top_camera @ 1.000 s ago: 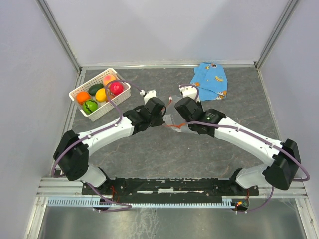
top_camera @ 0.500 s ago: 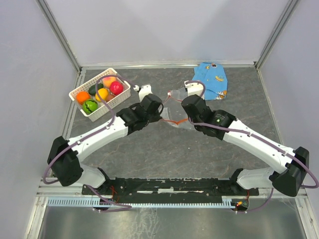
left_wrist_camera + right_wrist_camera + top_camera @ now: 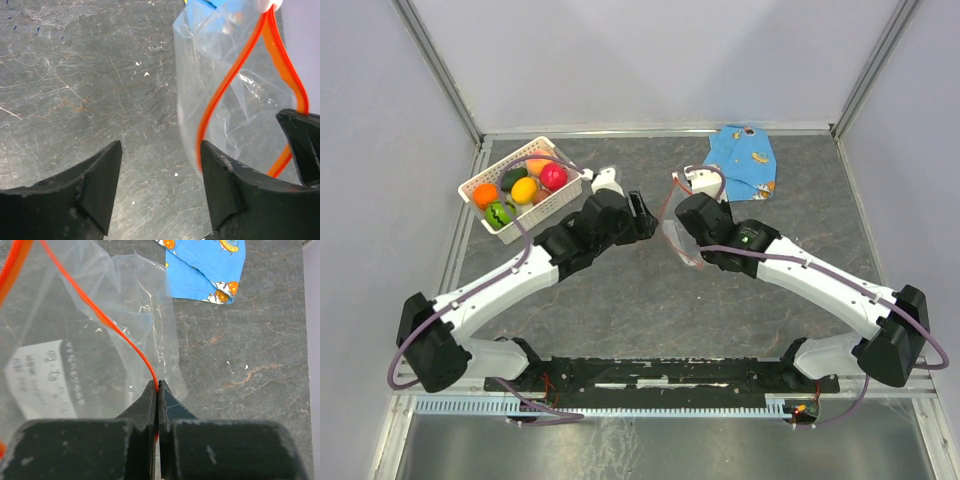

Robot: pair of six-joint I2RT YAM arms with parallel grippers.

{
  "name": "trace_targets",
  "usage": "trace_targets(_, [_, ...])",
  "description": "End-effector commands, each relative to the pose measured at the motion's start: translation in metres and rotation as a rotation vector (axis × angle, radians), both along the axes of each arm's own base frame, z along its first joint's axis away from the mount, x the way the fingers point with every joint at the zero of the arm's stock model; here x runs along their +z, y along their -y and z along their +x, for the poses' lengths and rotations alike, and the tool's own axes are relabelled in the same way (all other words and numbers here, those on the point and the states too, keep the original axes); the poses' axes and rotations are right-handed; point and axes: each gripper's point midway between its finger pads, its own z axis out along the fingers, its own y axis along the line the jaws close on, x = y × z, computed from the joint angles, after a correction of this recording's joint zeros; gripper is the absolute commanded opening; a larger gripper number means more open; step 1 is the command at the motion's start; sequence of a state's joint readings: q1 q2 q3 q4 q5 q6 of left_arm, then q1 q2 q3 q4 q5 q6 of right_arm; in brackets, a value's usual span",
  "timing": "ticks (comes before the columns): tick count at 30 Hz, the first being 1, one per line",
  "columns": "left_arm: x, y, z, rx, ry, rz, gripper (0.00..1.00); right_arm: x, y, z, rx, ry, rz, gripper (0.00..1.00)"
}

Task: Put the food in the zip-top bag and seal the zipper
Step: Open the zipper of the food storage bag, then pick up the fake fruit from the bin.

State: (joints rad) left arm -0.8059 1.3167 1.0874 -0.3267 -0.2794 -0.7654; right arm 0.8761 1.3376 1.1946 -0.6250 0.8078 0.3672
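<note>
The clear zip-top bag hangs off the table, held by its red-orange zipper. My right gripper is shut on that strip, and the pouch spreads out in front of it. My left gripper is open with nothing between its fingers. The bag and its zipper loop lie just beyond its right finger, about touching it. In the top view the left gripper sits just left of the bag. The food lies in a white basket at the far left: orange, yellow, red, peach, dark green and striped green fruits.
The white lattice basket stands at the back left, beside the left arm. A blue patterned cloth lies at the back right, behind the right wrist. Metal frame posts and grey walls close in the dark stone table.
My left gripper has opened, let go of the bag's edge and risen. The right gripper has kept its grip and the bag now hangs more upright.
</note>
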Motion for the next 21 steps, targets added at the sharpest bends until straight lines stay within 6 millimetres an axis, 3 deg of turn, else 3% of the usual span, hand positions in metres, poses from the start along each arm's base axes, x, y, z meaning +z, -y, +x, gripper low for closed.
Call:
trace_targets(1, [0.032,-0.014,0.003,-0.023,0.100,-0.077,0.74,0.003,0.011,0.004,-0.045,0.031,-0.057,0.02])
trace_targets(5, [0.030,-0.049,0.013,0.025,0.106,-0.049,0.81,0.000,0.010,0.006,-0.043,0.027,-0.075,0.02])
trace_targets(9, [0.025,-0.097,0.030,0.114,0.102,0.036,0.85,-0.005,0.008,0.006,-0.036,0.014,-0.082,0.02])
trace_targets(16, [0.007,-0.206,0.068,0.358,0.012,0.247,0.90,-0.011,0.003,0.006,-0.015,-0.005,-0.075,0.02])
trace_targets(21, [-0.006,-0.280,0.085,0.528,-0.110,0.357,0.91,-0.010,0.001,0.004,0.009,-0.018,-0.077,0.02])
